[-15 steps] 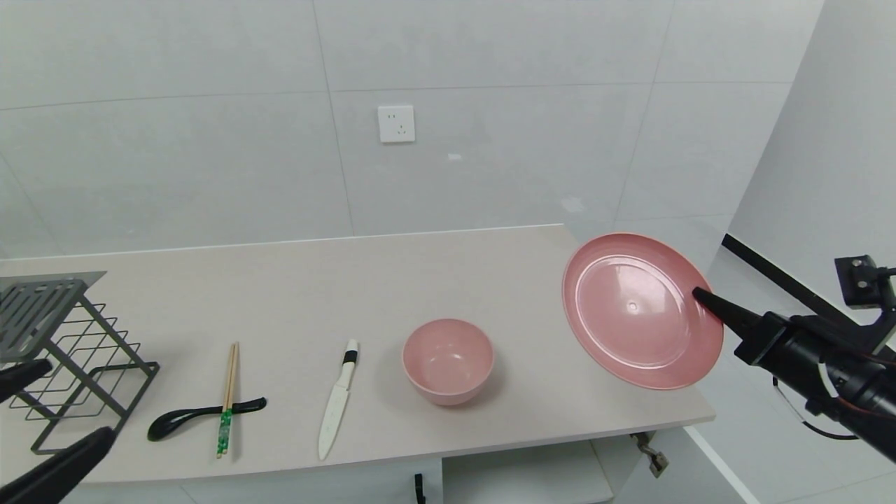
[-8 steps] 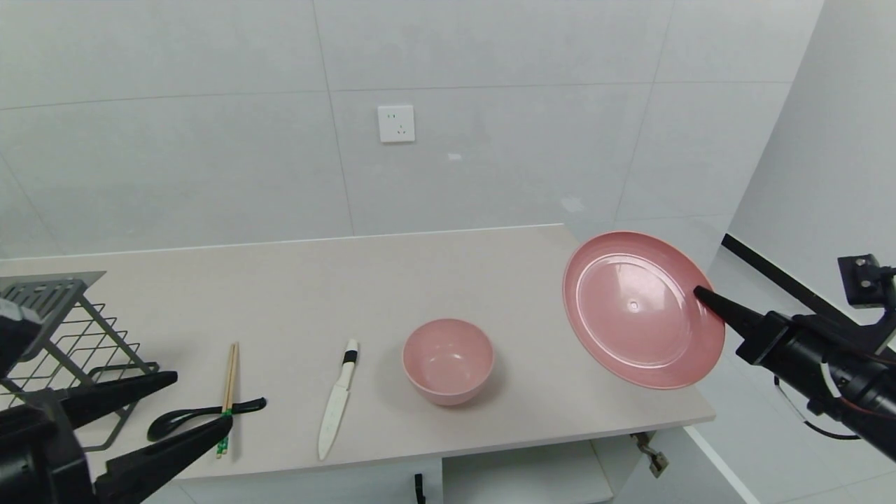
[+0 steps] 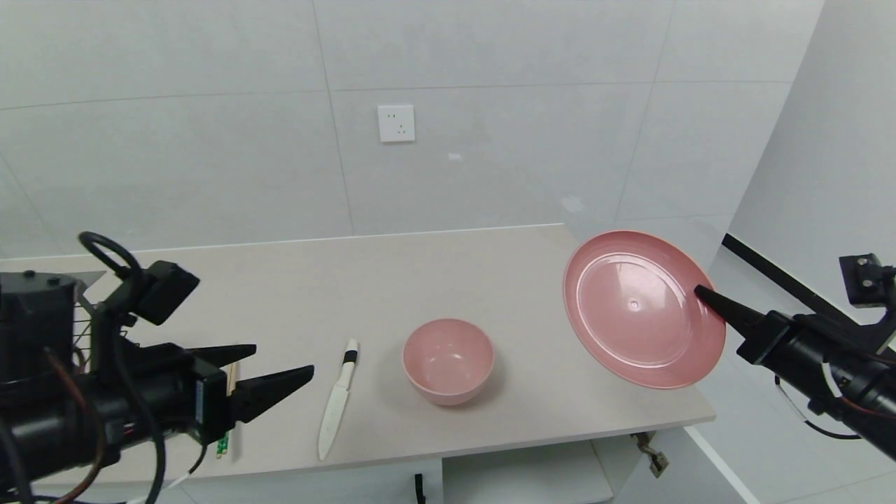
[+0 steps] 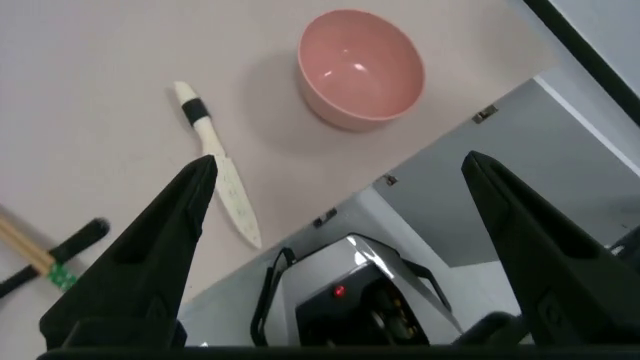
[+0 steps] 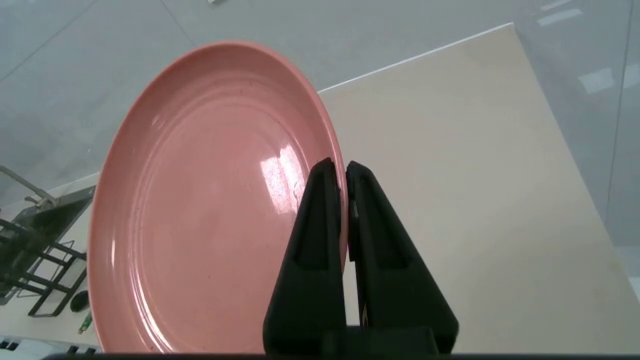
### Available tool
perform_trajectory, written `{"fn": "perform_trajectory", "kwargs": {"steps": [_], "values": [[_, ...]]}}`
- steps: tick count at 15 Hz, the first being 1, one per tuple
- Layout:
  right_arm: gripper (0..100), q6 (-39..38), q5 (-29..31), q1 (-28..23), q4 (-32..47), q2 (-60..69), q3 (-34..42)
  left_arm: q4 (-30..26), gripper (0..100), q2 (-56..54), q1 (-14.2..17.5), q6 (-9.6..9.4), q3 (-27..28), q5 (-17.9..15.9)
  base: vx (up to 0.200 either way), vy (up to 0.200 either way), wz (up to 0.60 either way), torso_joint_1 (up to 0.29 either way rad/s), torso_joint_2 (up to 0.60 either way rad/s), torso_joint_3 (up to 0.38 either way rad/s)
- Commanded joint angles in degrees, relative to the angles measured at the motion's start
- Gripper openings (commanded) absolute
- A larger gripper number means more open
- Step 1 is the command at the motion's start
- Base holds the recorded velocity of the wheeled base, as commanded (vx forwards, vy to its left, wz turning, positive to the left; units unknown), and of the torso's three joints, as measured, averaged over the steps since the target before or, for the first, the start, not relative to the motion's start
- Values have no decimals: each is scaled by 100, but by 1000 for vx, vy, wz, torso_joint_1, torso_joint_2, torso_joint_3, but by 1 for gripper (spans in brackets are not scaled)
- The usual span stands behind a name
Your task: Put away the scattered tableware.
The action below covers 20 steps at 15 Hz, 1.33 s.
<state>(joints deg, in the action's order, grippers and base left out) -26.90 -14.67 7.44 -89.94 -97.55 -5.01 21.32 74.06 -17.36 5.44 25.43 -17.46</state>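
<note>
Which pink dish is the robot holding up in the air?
The plate. The right gripper pinches its rim and holds it tilted off the counter, while the bowl sits on the counter with nothing touching it.

Bright, even, diffuse light fills the scene, seemingly from overhead. The round pink plastic bowl (image 3: 448, 360) throws only a faint, soft-edged shadow around its base on the pale beige tabletop (image 3: 350, 280). Small white glints sit inside the bowl. A brighter patch of glare lies on the glossy round pink plate (image 5: 200, 220), beside the black right claw (image 5: 340, 172). The white tiled wall (image 3: 490, 105) carries dim, pale reflections.
</note>
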Motion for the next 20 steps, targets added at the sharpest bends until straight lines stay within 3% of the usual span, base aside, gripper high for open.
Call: {"fn": "perform_trajectory", "kwargs": {"steps": [1, 3, 8, 10, 12, 20], "values": [[0, 1, -1, 3, -6, -10, 0, 803, 100, 1234, -655, 28, 50, 533, 0, 0, 0, 0, 0, 0], [0, 1, -1, -5, -6, -1, 0, 1392, 100, 1717, -901, 45, 50, 805, 0, 0, 0, 0, 0, 0], [0, 1, -36, -5, -6, 78, 0, 1471, 100, 2060, -892, 19, 155, 805, 0, 0, 0, 0, 0, 0], [0, 1, -80, -5, -6, 78, 0, 1990, 100, 2517, -918, -201, 243, 796, 0, 0, 0, 0, 0, 0], [0, 1, -80, -5, -6, 69, 9, 2465, 100, 2983, -1033, -271, 278, 796, 0, 0, 0, 0, 0, 0], [0, 1, -80, -14, -6, 87, 79, 2535, 100, 3791, -1103, -245, 823, 832, 0, 0, 0, 0, 0, 0]]}}
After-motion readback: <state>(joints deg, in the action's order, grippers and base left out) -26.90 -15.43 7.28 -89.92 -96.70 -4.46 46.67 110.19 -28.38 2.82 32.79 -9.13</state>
